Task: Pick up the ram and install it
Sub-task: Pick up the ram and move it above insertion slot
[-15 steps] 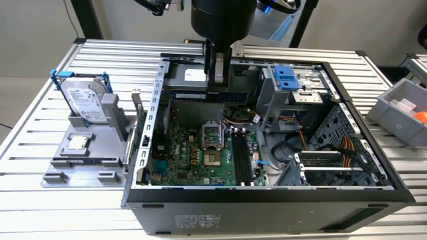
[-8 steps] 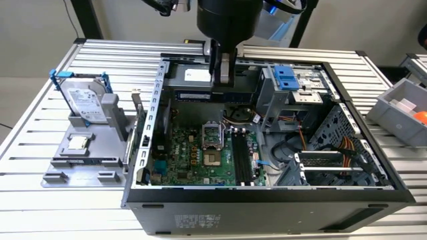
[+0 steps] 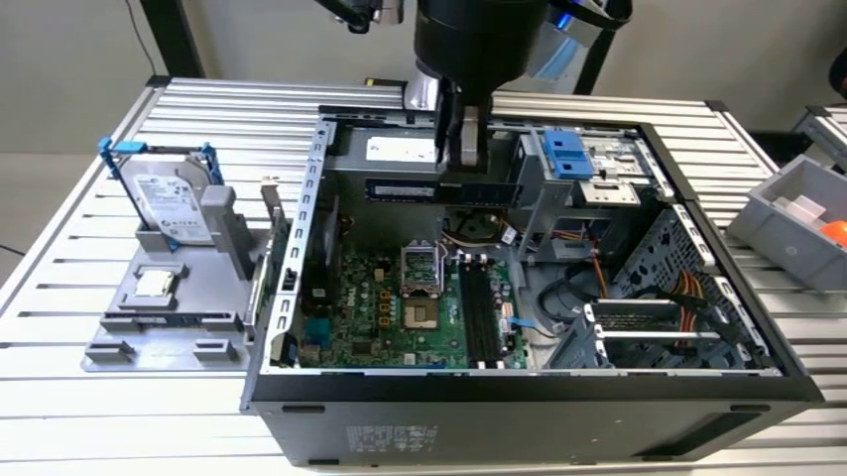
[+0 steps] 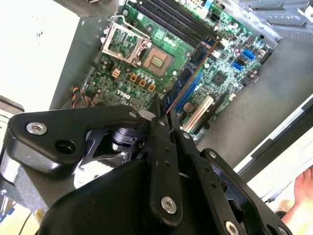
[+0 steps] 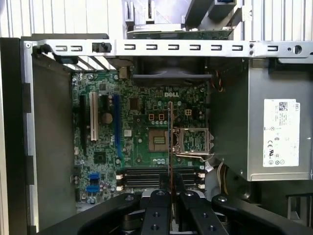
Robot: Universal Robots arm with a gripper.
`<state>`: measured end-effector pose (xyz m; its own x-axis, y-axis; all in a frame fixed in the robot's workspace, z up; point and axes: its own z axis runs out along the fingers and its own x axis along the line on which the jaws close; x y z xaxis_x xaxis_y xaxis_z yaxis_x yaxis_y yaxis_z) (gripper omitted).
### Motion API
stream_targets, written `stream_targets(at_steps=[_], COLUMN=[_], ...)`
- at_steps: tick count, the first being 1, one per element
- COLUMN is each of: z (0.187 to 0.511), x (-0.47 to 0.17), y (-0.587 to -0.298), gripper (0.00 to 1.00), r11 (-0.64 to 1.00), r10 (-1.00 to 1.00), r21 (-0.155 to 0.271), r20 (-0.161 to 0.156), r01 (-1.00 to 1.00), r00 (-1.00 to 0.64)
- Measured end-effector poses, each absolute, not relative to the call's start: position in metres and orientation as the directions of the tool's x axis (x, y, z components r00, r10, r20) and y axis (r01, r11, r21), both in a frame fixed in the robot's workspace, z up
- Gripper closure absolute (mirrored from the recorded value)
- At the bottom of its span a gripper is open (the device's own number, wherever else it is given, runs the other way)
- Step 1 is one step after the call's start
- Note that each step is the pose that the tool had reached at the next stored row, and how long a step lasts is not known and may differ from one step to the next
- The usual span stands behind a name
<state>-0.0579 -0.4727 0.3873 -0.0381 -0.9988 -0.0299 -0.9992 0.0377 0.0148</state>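
Note:
The ram [image 3: 401, 189] is a thin blue-green stick with dark chips, and my gripper [image 3: 463, 171] is shut on it. It hangs level over the open computer case, above the back part of the motherboard [image 3: 364, 307]. In the second wrist view the ram [image 4: 191, 73] slants out from the gripper [image 4: 163, 111] over the board. In the first wrist view the ram [image 5: 170, 142] appears edge-on, running from the gripper [image 5: 170, 195] across the processor socket area. The black memory slots [image 3: 479, 317] lie nearer the case front, apart from the stick.
The case walls [image 3: 311, 198] and drive cage [image 3: 582, 164] are below the arm. The power supply [image 5: 279, 132] sits beside the board. A hard drive [image 3: 173, 203] and a grey stand [image 3: 173, 317] are on the exterior view's left, a grey bin [image 3: 794, 233] on its right. A hand [image 4: 301, 196] is near the case.

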Motion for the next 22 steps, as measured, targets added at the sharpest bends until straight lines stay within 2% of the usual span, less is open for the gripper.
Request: stream_targets(at_steps=[22], z=[0.387], x=[-0.013], y=[-0.473], gripper=[1.0], r11=[0.039], r10=[-0.999], r21=[0.017], r20=[-0.03], r01=[-0.999], r00=[-0.04])
